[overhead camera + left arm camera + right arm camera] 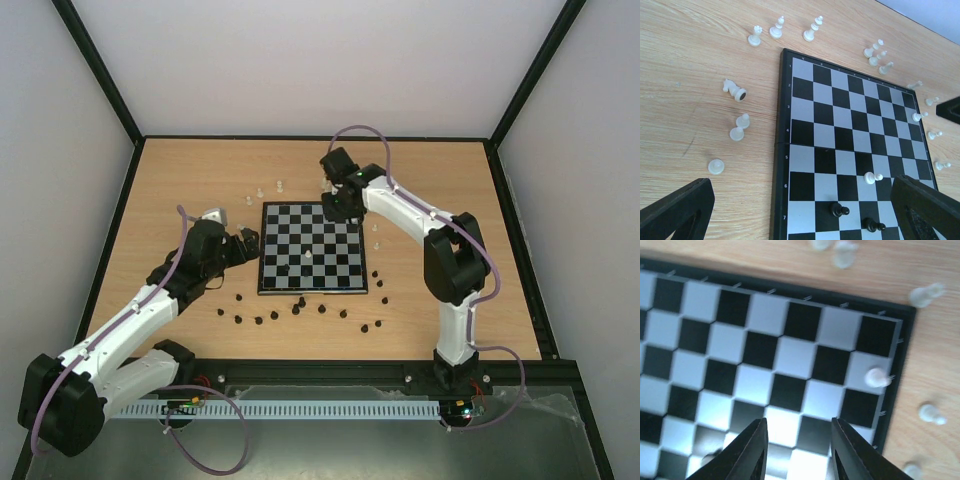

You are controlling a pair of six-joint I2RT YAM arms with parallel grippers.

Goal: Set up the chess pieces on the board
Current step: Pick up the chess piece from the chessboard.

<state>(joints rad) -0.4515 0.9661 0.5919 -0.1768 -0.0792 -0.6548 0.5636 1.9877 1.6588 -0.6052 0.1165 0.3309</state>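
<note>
Board (311, 248) from above: black pieces (300, 308) lie scattered off its near edge, and my right claw (335, 205) is over its far corner.

Left wrist: my left claw (800, 210) gapes wide, empty.

Right wrist: jaws partly apart, gripping nothing. A white pawn (877, 377) sits on an edge square, so I'd rise straight up and not brush it.

i count one board (840, 130). on it stand two white pieces (873, 176) and two black pieces (840, 210). off the board i count fourteen more white ones: four to its left, three past its far left corner, three along its far edge, and four by its right edge. the black ones off the board, strung around its near edge and near right corner, come to roughly fourteen. they are too small for me to be sure.
</note>
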